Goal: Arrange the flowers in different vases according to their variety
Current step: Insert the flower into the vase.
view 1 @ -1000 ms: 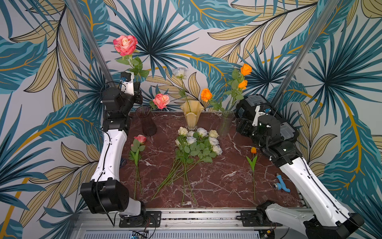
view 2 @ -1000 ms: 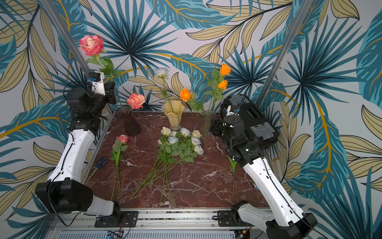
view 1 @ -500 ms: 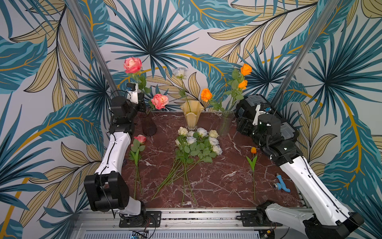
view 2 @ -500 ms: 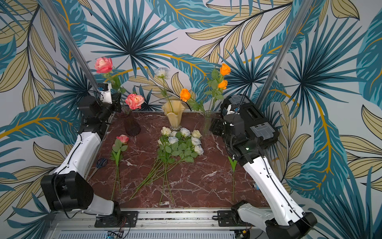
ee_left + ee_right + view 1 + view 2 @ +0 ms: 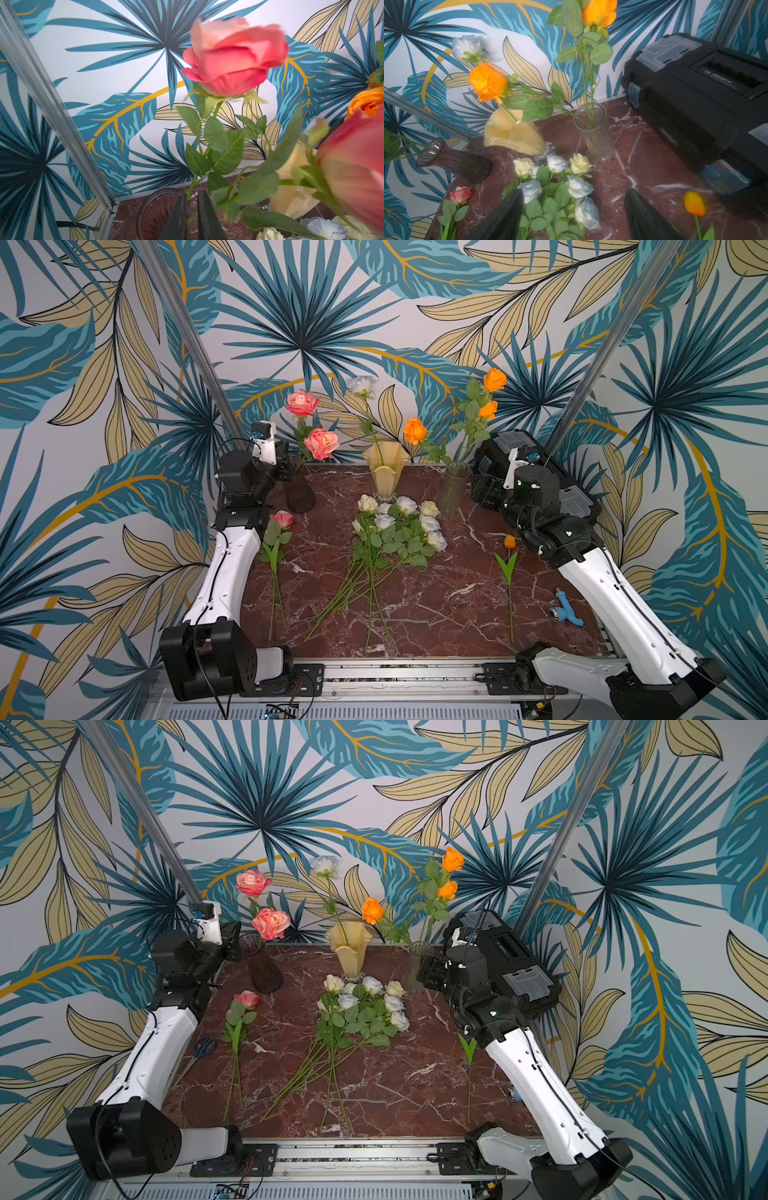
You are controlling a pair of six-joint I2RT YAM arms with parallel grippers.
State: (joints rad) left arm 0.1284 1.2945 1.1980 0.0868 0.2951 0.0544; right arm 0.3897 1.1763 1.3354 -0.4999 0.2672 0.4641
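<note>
My left gripper [image 5: 191, 194] stands nearly closed about the stem of a pink rose [image 5: 234, 58], which runs down into the purple vase [image 5: 299, 493]; whether it pinches the stem I cannot tell. My right gripper [image 5: 575, 193] stands wide open, empty, just beside the clear vase [image 5: 455, 493].

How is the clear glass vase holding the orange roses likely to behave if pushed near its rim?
The clear glass vase is tall and narrow, so a push near the rim would probably tip it rather than slide it. One orange rose leans far out sideways, likely biasing a fall that way. The smooth glass is probably slippery and breakable.
</note>
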